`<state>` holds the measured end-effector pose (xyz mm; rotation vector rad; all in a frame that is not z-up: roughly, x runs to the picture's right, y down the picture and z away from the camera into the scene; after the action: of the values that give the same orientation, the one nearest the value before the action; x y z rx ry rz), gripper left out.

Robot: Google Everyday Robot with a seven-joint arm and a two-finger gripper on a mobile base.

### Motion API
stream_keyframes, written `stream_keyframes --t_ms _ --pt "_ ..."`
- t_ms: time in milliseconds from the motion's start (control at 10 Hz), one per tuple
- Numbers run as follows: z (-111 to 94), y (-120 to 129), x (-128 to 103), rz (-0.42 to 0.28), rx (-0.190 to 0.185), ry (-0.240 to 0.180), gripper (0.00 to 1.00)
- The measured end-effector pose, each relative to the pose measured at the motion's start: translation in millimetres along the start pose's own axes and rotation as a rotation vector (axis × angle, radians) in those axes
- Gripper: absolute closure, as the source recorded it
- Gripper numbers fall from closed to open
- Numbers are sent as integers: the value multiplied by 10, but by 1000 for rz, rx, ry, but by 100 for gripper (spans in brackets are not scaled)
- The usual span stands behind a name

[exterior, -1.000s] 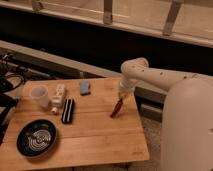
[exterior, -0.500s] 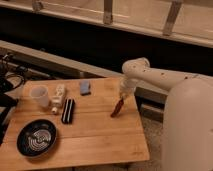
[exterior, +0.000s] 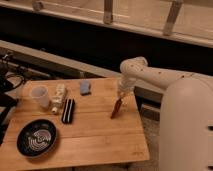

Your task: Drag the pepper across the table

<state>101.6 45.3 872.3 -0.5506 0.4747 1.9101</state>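
The pepper [exterior: 116, 108] is a small dark red slender thing held tilted in my gripper over the right part of the wooden table [exterior: 95, 140]. My gripper [exterior: 120, 97] hangs from the white arm, pointing down right over the pepper's upper end, shut on it.
A black striped block [exterior: 68, 110], a blue-grey small pad [exterior: 85, 87], a white cup [exterior: 40, 95], a pale bottle-like item [exterior: 58, 96] and a dark round plate [exterior: 36, 137] sit on the table's left half. The table's right edge is near the pepper. Cables lie at far left.
The pepper and the gripper have hardly moved; the other items have not moved.
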Motion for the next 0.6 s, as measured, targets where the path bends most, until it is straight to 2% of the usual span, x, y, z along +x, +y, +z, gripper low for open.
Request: stream_keyframes --t_ms 200,500,600 --pt "-27 -135 -32 10 0 -3 100" --pt "-9 -24 -55 9 -6 -4 100" --pt "-14 -56 -65 14 -5 -6 100"
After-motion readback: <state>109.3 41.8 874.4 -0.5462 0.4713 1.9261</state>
